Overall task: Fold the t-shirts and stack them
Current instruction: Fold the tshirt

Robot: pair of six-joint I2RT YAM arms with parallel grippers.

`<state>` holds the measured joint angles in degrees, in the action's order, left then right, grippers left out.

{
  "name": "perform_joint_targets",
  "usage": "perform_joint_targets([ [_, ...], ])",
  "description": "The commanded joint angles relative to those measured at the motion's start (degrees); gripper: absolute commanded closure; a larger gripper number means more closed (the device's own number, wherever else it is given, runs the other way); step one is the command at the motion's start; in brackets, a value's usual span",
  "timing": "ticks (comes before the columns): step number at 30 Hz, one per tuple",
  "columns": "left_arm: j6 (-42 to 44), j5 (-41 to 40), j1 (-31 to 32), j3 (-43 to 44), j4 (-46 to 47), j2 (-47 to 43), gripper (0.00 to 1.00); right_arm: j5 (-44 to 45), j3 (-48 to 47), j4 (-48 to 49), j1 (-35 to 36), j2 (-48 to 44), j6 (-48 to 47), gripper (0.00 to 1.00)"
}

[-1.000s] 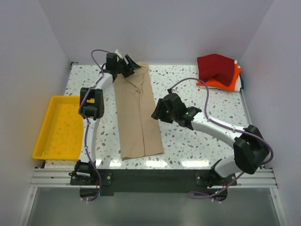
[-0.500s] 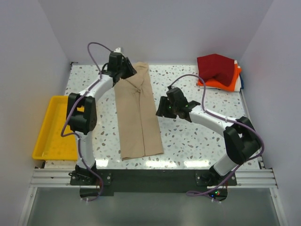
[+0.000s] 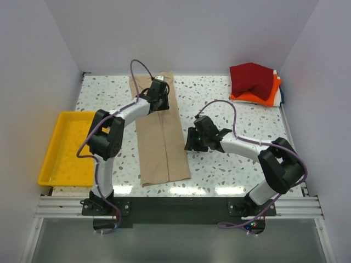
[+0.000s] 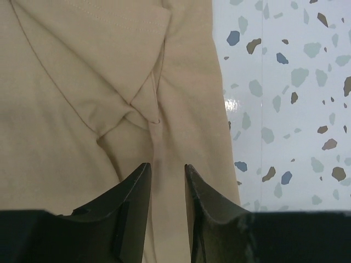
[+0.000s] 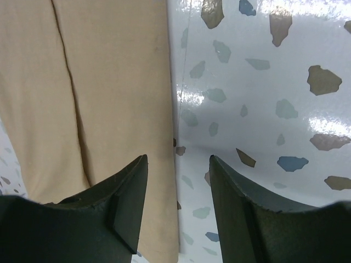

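The tan t-shirt [image 3: 162, 148] lies folded into a long narrow strip running from the back of the table to the front. My left gripper [image 3: 160, 93] hovers over its upper part. In the left wrist view its jaws [image 4: 167, 167] stand a narrow gap apart over a creased ridge of tan cloth [image 4: 82, 82]. My right gripper [image 3: 189, 141] is open at the strip's right edge. In the right wrist view [image 5: 178, 159] one finger is over the cloth [image 5: 109, 82] and the other over bare table. At the back right the dark red t-shirt [image 3: 251, 78] lies folded on the orange t-shirt [image 3: 263, 98].
A yellow tray [image 3: 66, 148] sits on the table's left side. White walls close in the back and both sides. The speckled tabletop [image 3: 230, 164] ends at a metal rail in front, where the arm bases stand.
My left gripper has moved from the shirt's far left corner rightward and nearer, over the upper middle, and its jaws have narrowed. My right gripper has come down and slightly nearer, to the shirt's right edge.
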<state>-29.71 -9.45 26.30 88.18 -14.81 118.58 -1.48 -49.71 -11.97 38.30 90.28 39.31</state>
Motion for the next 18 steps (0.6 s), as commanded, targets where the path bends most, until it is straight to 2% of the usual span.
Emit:
perform_joint_targets([
  [1, 1.7, -2.1, 0.1, 1.7, 2.6, 1.5, 0.65, 0.2, 0.7, 2.7, 0.8, -2.4, 0.5, 0.48],
  [9, 1.4, -4.3, 0.1, 1.8, 2.4, 4.0, 0.68, 0.9, 1.8, 2.4, 1.1, -2.9, 0.4, 0.48],
  [15, -1.3, -13.9, 0.1, 2.4, -2.8, 3.6, 0.78, 1.0, 2.3, 2.3, 1.2, -2.1, 0.3, 0.49],
  [18, -1.3, -15.6, 0.1, 2.2, -3.0, 3.1, 0.78, 1.2, 3.0, 2.1, 1.2, -2.0, 0.0, 0.49],
])
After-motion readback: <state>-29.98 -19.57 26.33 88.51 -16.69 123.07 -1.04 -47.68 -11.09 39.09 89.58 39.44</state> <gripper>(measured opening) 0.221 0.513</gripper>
